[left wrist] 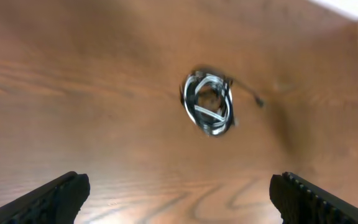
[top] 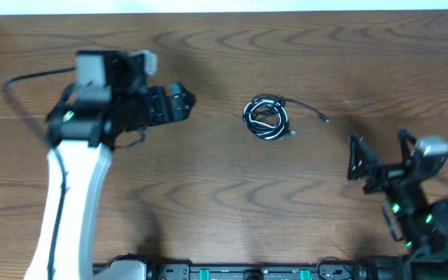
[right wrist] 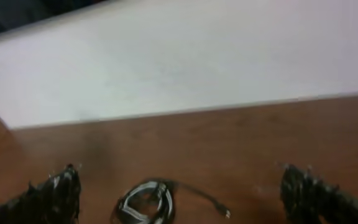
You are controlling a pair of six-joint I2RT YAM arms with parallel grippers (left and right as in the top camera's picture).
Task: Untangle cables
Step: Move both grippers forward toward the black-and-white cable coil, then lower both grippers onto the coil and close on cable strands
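The cables (top: 267,118) lie in one small coiled bundle of black and white cord near the middle of the wooden table, with a loose black end and plug trailing right (top: 323,117). From the left wrist the bundle (left wrist: 207,103) shows well ahead of my left gripper (left wrist: 179,199), which is open with nothing between its fingers. My left gripper (top: 179,103) hangs to the left of the bundle, apart from it. In the right wrist view the bundle (right wrist: 146,202) sits low between the open fingers of my right gripper (right wrist: 182,193). Overhead, that gripper (top: 379,152) stands to the lower right of the cables, empty.
The table's far edge meets a pale wall (right wrist: 179,62). The left arm's white link (top: 72,202) reaches up from the front edge. A thick black arm wire (top: 22,82) loops at the left. The right arm's base (top: 434,225) sits at the front right corner.
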